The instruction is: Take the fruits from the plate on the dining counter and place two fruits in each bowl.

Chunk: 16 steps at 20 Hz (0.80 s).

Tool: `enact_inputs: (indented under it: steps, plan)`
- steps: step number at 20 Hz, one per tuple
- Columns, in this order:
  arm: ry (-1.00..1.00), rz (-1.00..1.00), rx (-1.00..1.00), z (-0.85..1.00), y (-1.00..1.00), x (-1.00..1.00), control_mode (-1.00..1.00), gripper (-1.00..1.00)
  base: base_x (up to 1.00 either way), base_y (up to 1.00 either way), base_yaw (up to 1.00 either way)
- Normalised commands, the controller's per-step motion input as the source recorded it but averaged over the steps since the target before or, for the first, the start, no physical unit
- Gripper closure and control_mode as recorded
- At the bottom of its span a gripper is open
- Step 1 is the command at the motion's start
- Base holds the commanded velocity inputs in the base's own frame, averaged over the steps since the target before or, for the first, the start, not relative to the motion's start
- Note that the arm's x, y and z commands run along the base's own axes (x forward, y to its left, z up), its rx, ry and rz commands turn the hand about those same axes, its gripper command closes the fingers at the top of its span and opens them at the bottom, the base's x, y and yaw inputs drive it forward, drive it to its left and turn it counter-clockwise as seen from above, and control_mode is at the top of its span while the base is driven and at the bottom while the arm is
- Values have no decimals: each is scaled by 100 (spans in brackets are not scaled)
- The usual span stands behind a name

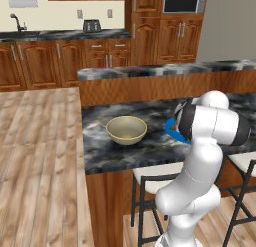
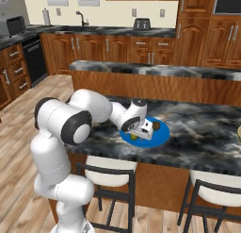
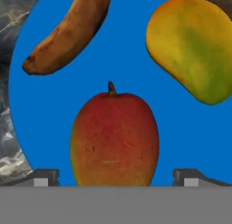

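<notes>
White arm folded forward from its base, forearm reaching out low and level, wrist turned down, gripper (image 2: 141, 131) pointed downward, jaws spread wide, dark fingertips (image 3: 45, 177) apart at either side of the hand view, nothing clamped between them

Glossy white rounded arm (image 2: 61, 147) with black joint bands, white gripper (image 2: 141, 131) with small dark tips

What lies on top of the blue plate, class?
On the plate: a red-orange fruit between the open claw fingertips, a brown banana and a yellow-green fruit. The plate's far side is cut off.
</notes>
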Motion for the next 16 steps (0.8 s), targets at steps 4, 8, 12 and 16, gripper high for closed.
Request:
enact_inputs:
  steps: [4, 8, 12, 16]
  plan:
    - [0, 0, 0, -5, 0, 0, -100, 100, 0, 0, 0]
    - [0, 0, 0, 0, 0, 0, -100, 100, 0, 0, 0]
    - [0, 0, 0, 4, 3, -3, -100, 100, 0, 0, 0]
    - [5, 0, 0, 48, 24, -36, -100, 100, 0, 0, 0]
